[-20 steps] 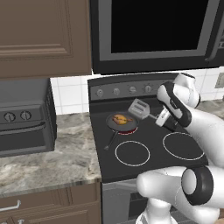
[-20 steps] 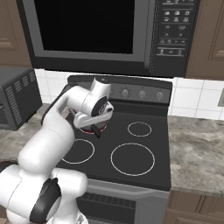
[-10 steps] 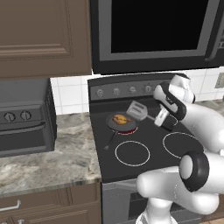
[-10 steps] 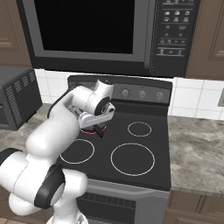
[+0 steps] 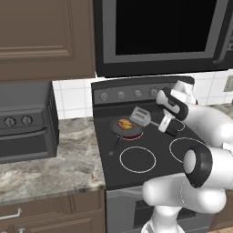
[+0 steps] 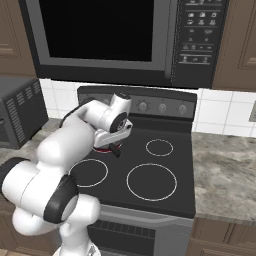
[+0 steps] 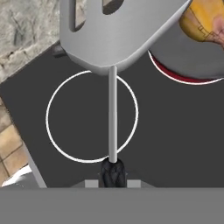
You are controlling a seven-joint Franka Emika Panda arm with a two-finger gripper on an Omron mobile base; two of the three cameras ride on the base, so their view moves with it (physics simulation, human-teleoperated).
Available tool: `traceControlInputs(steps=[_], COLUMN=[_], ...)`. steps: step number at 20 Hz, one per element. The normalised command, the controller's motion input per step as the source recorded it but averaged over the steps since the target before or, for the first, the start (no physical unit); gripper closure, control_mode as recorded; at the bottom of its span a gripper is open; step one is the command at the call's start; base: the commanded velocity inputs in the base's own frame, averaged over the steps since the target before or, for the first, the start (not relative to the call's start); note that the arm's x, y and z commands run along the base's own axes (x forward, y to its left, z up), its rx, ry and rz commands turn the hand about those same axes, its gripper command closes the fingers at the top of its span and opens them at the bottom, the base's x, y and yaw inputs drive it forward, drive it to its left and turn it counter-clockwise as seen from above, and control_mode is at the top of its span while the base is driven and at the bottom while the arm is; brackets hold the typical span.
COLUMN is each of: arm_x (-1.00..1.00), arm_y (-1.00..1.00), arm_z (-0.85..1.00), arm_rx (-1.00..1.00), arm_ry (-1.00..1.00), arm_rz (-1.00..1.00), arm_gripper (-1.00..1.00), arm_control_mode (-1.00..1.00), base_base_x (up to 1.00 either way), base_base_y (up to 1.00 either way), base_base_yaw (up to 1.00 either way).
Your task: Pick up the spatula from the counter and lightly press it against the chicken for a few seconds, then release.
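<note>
**Grey steel blade held just beside the chicken, not yet on it**

The tool [image 5: 164, 124] is closed on the dark end of the handle of the spatula [image 5: 140, 117], and the long thin shaft is carried out in front of it. In the hand view the blade [image 7: 118, 35] is seen over the near edge of the pan [image 7: 183, 57], with the chicken [image 7: 205, 22] just beside it and to one side. It cannot be told if the blade already touches the pan rim.

Several things could go wrong from here. As the blade is beside the meat and not above it, the chicken [image 5: 124, 123] could be pushed sideways instead of pressed down. The rim could be struck by the blade edge, and then the pan [image 5: 113, 128] could be slid off the red burner ring [image 5: 133, 136] on the stove [image 5: 154, 152]. Because the spatula is pinched only at its far end, it could be turned in the grip if too much force is given.

Compared with one second ago, the blade has been brought a little lower and closer to the chicken, and the elbow of the arm has been swung upward in the left base view. The pan, the chicken and the stove [image 5: 68, 159] are unchanged.
</note>
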Motion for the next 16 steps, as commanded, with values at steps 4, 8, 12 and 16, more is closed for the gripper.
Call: traceControlInputs(steps=[4,8,12,16], arm_x=[0.22,0.2,0.21,0.23], arm_y=[0.0,0.0,0.0,0.0], arm_z=[-0.01,-0.02,-0.14,-0.17], arm_rx=[0.0,0.0,0.0,0.0], arm_ry=[0.02,0.1,0.08,0.03], arm_rz=[0.0,0.0,0.0,0.01], arm_gripper=[1.0,1.0,1.0,1.0], arm_control_mode=[-1.0,-1.0,-1.0,-1.0], base_base_x=[0.0,0.0,0.0,0.0], base_base_y=[0.0,0.0,0.0,0.0], base_base_yaw=[0.0,0.0,0.0,0.0])
